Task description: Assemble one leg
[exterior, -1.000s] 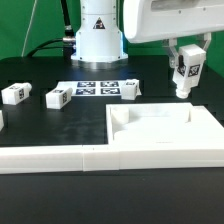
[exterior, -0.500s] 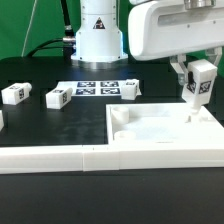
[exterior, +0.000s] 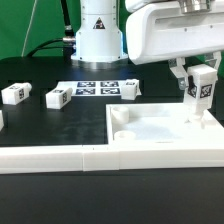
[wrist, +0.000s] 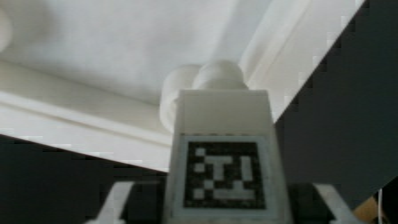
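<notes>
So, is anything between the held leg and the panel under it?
Nothing visible. The gripper holds the leg upright over the panel's corner at the exterior view's right; the wrist view shows the panel's round socket past its tip.

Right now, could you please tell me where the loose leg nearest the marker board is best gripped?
Probably grip the loose leg across its long sides near mid-length, coming straight down: it lies flat, on the marker board's right end, while the end effector holds another leg.
</notes>
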You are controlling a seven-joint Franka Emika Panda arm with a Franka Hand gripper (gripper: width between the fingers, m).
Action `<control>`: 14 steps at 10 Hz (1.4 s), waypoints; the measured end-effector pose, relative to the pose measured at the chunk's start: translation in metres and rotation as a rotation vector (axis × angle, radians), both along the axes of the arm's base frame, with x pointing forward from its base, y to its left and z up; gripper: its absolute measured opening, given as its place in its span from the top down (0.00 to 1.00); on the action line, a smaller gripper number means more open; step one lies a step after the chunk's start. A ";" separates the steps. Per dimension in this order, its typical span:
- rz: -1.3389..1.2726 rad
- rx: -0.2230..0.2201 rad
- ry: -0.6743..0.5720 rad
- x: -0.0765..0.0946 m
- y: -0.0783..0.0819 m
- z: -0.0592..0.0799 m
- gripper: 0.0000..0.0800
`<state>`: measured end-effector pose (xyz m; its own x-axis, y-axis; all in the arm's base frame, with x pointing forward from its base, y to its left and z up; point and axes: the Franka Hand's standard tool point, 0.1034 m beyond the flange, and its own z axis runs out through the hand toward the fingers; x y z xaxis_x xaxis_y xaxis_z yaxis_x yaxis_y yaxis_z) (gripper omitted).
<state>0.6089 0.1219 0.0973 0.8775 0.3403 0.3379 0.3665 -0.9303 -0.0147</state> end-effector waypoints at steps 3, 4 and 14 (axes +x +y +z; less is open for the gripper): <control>0.007 -0.005 0.006 0.000 -0.004 -0.005 0.63; 0.008 -0.005 0.006 0.005 -0.004 -0.006 0.63; -0.003 0.013 -0.048 0.024 -0.001 -0.025 0.63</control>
<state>0.6326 0.1205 0.0722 0.8612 0.3325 0.3844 0.3638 -0.9314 -0.0095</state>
